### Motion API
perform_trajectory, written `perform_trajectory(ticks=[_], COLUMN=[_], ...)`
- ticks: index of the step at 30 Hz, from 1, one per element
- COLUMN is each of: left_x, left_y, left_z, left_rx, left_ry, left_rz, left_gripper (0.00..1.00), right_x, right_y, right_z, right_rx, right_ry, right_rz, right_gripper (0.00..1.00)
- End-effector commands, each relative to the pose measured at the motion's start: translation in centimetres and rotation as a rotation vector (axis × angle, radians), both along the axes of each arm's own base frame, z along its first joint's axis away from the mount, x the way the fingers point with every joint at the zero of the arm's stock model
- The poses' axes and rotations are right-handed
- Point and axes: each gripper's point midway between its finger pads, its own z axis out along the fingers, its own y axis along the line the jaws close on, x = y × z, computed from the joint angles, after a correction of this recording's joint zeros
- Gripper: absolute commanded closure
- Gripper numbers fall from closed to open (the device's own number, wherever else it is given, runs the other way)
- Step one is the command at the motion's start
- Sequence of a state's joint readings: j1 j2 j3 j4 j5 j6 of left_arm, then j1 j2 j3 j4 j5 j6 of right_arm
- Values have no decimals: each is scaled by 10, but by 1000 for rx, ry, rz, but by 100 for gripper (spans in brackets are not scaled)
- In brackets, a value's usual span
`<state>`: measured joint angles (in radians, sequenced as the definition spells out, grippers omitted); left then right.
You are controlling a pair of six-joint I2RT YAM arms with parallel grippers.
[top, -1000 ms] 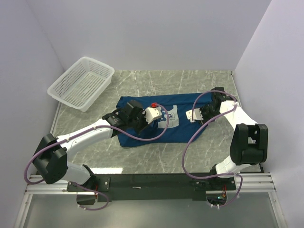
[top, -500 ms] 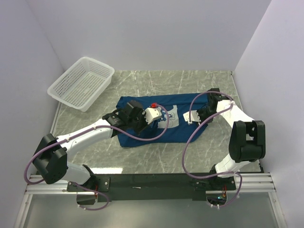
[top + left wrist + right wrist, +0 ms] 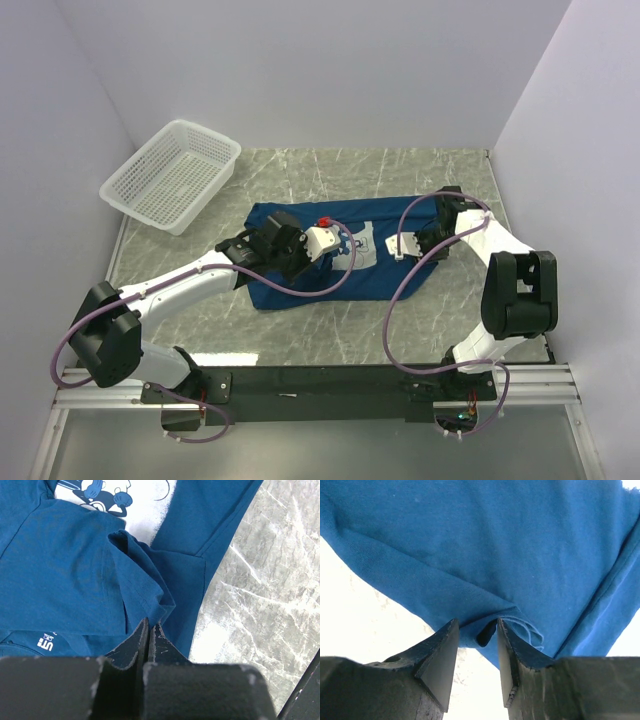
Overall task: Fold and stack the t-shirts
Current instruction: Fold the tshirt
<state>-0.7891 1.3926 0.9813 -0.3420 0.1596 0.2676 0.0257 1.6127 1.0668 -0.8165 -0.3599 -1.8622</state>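
Observation:
A dark blue t-shirt lies spread in the middle of the marble table, its pale print facing up. My left gripper hovers over the shirt to the left of the print. In the left wrist view this gripper is shut, its tips pinching the corner of a raised fold of the t-shirt. My right gripper is at the shirt's right edge. In the right wrist view its jaws stand apart around a bunched fold of the t-shirt, and the right finger touches the cloth.
A white mesh basket stands at the back left, tilted against the wall. Bare marble table lies behind and in front of the shirt. Walls close in on three sides, and the right wall is near the right arm.
My right gripper has come down a little at the shirt's edge, and its jaws have narrowed around the fold. The left arm has not moved.

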Motion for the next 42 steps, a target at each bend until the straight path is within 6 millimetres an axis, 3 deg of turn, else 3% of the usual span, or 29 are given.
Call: perform_trajectory(ticks=[1, 10, 18, 25, 26, 27, 30, 35, 42], left_x=[0, -1, 0, -1, -1, 0, 1, 1, -4], left_y=[-4, -4, -5, -4, -4, -4, -4, -6, -4], left_z=[5, 6, 6, 6, 7, 9, 16, 30, 69], left_rx=[-15, -18, -19, -18, -22, -26, -43, -97, -233], left_ry=[-10, -9, -10, -8, -11, -17, -34, -73, -151], left_rz=[-13, -15, -15, -12, -11, -10, -5, -4, 21], left_gripper=[99, 99, 99, 99, 99, 99, 99, 99, 100], right_x=[11, 13, 9, 7, 6, 9, 7, 5, -5], right_y=[0, -4, -6, -6, -2, -9, -4, -7, -26], right_z=[21, 26, 16, 21, 25, 33, 53, 85, 102], right_rx=[19, 17, 8, 15, 37, 56, 149, 310, 504], right_ry=[-43, -46, -12, 1, 1, -14, -28, -71, -57], right_rz=[-18, -31, -34, -56, -62, -104, -170, -421, -817], right_gripper=[56, 59, 63, 87, 98, 100, 100, 100, 100])
